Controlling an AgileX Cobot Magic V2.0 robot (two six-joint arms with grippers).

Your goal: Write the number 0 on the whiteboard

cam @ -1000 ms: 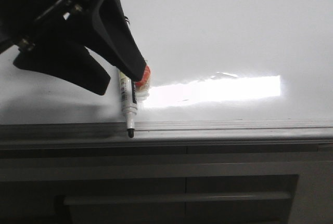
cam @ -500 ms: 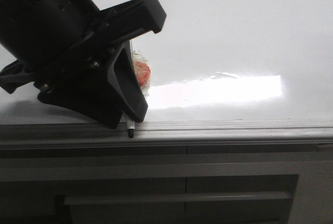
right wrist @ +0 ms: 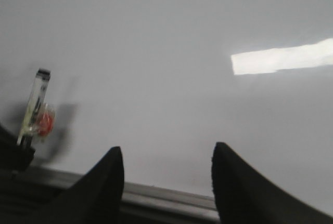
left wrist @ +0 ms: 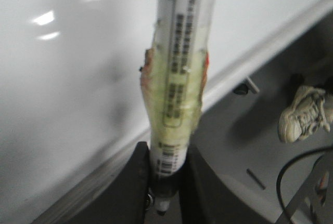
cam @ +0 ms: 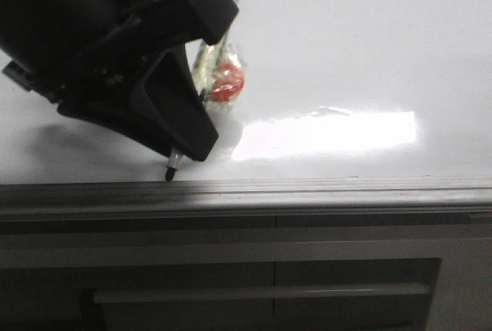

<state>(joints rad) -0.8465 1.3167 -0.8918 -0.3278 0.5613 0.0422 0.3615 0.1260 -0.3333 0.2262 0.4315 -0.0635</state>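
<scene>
My left gripper (cam: 186, 143) is shut on a white marker (cam: 206, 66) wrapped in yellowish tape with a red patch. The marker's black tip (cam: 169, 174) sits at the near edge of the whiteboard (cam: 346, 47), just above its grey edge strip (cam: 323, 191). In the left wrist view the marker (left wrist: 181, 73) stands between the fingers (left wrist: 136, 182) of the left gripper (left wrist: 165, 185). My right gripper (right wrist: 166, 150) is open and empty above the whiteboard (right wrist: 171, 52); the marker (right wrist: 34, 104) shows at that view's left. No drawn number 0 shows on the board.
Dark grey panelled furniture (cam: 277, 285) runs below the board's edge. A bright glare strip (cam: 330, 133) lies on the board. In the left wrist view a shoe (left wrist: 307, 112) and a cable (left wrist: 296, 169) lie on the floor beyond the board.
My left gripper has turned and shifted left with the marker. The tip moved from the grey edge strip to the white surface just above it, further left.
</scene>
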